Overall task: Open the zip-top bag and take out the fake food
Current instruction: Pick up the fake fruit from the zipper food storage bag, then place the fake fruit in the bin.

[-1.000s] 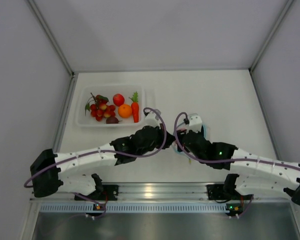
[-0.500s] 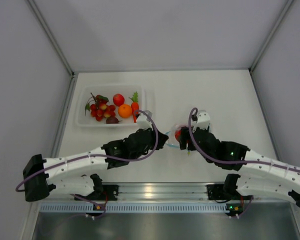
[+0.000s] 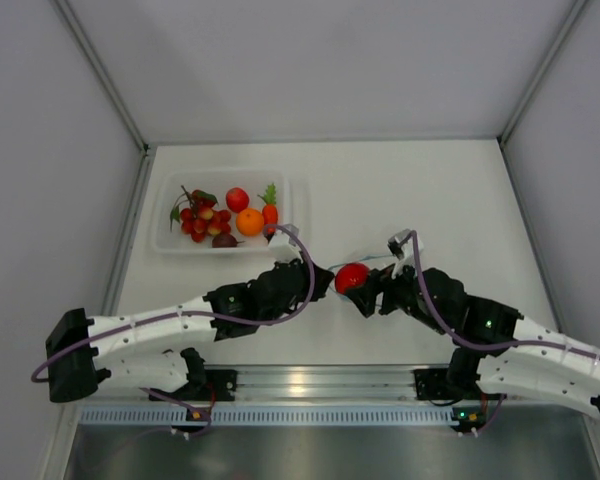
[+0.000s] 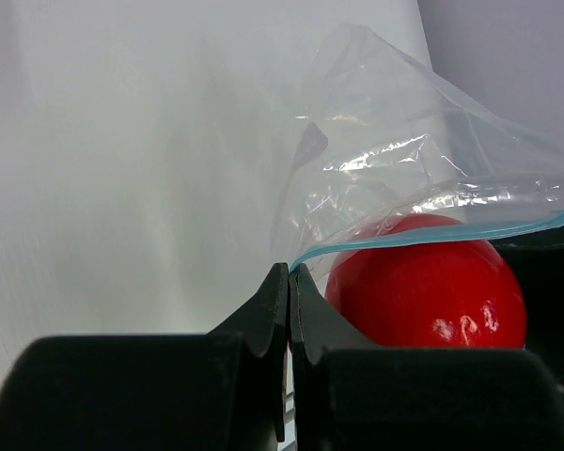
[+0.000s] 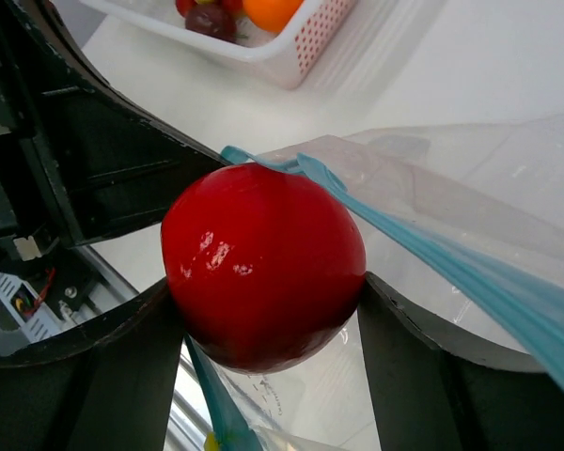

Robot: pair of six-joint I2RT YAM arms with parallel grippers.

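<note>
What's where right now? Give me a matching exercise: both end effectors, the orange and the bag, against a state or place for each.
Column 1
1. left end effector
2. right end effector
3. orange
4. zip-top bag

Column 2
A. lying in the tray
B. gripping the red round fruit
C. pinched near its teal zip strip
D. shut on thin clear plastic

Pairs: 1-D, 2-B, 3-A, 4-C

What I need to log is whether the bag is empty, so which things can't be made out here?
- Inside of bag: top view, too small, covered by left hand and right hand; wrist views, cut off by edges and blocked by red fruit.
- Yellow bit: right wrist view, cut off by bottom edge.
</note>
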